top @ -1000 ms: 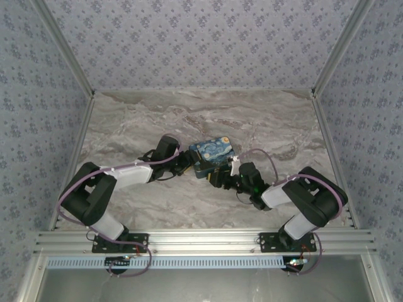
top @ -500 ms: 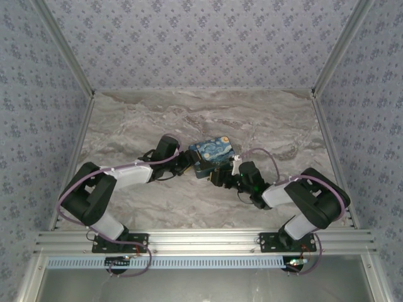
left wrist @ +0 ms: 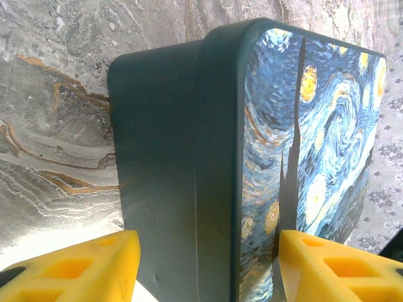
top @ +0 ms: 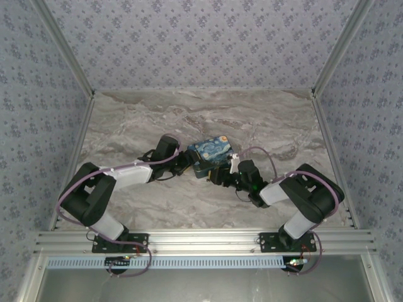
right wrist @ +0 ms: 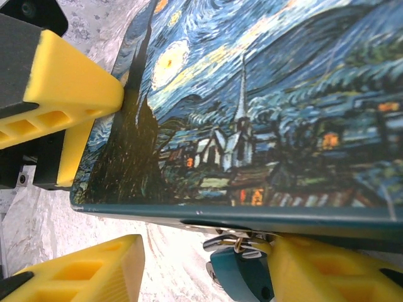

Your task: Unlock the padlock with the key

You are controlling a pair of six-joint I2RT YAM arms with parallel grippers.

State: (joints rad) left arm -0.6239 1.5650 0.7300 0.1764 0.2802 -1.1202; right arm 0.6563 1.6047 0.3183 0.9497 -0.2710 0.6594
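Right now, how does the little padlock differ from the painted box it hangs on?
Size: the padlock is tiny; the box dwarfs it. Look: the padlock is plain teal with a metal shackle; the box lid carries a swirling blue-and-yellow night-sky painting. Pose: the box is held tilted in the left gripper, while the padlock hangs at its front edge. Shared: the box's sides are a dark teal close to the padlock's.

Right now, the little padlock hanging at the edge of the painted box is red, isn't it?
Not quite. The padlock is teal-blue, not red. The right wrist view shows it hanging at the edge of the painted box, just as you said.
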